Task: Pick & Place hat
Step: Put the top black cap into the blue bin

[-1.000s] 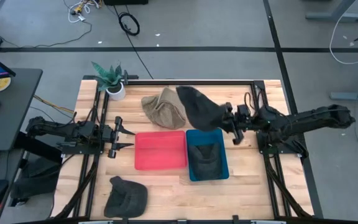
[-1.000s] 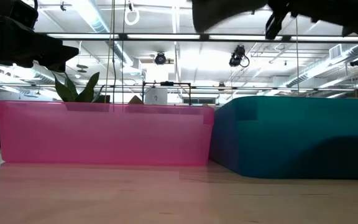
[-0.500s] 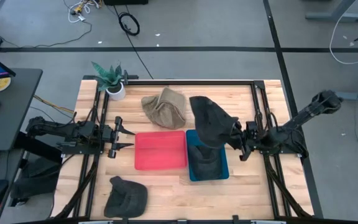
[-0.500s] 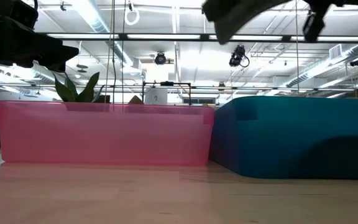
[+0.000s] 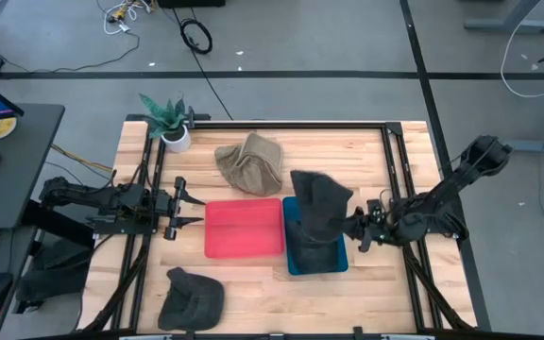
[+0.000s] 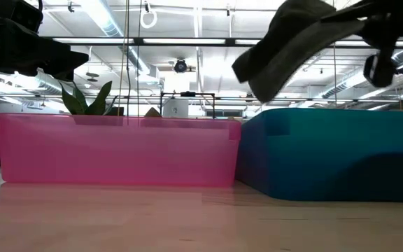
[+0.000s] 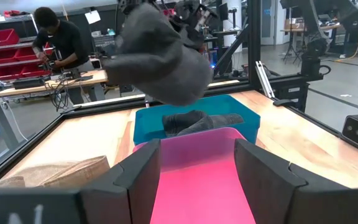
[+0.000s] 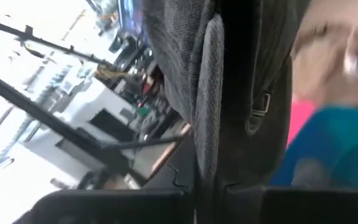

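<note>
1. So, the work looks roughly midway — one dark hat (image 5: 315,247) already lies inside the blue bin (image 5: 340,260), which stands just beside the pink bin (image 5: 244,228) on the counter (image 5: 366,151).
2. The right gripper (image 5: 355,229) is clamped on a second dark grey hat (image 5: 320,203), holding it in the air over the blue bin; the low view shows it hanging clear above the bin's rim, not yet inside.
3. What remains for this hat, as I judge it: lower it into the bin and let go.
4. Two more hats are not yet sorted — a tan hat (image 5: 250,164) on the far side of the counter beyond the pink bin, and a dark hat at the near edge (image 5: 193,297). The pink bin appears to hold nothing.
5. The left gripper (image 5: 186,209) waits with its fingers spread, low over the counter just beside the pink bin, holding nothing.
6. A potted plant (image 5: 169,121) stands at the far left corner, well apart from the bins.
</note>
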Available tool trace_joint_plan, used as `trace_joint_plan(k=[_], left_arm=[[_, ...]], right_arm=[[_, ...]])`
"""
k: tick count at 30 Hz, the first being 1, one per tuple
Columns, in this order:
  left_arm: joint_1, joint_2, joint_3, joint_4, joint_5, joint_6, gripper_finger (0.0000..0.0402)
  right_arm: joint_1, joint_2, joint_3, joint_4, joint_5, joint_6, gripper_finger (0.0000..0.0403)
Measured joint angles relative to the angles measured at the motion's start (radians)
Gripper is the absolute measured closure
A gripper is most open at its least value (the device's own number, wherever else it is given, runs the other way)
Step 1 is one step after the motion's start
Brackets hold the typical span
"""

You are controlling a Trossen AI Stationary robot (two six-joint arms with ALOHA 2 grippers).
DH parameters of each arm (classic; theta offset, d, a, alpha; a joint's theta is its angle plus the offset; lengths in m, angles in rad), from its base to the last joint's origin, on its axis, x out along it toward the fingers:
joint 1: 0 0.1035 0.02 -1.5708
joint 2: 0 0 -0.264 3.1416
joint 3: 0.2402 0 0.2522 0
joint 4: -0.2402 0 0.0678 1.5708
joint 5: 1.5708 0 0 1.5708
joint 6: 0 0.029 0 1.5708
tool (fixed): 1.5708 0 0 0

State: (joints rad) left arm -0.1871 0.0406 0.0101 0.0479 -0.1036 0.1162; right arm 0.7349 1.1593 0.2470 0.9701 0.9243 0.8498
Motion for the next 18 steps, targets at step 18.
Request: trace_joint_plan(k=[18], left_arm=[[0.000, 0.000, 0.000, 0.000, 0.000, 0.000, 0.0193]], right_arm=[[0.061, 0.304, 0.020, 0.182, 0.010, 0.265, 0.0394]])
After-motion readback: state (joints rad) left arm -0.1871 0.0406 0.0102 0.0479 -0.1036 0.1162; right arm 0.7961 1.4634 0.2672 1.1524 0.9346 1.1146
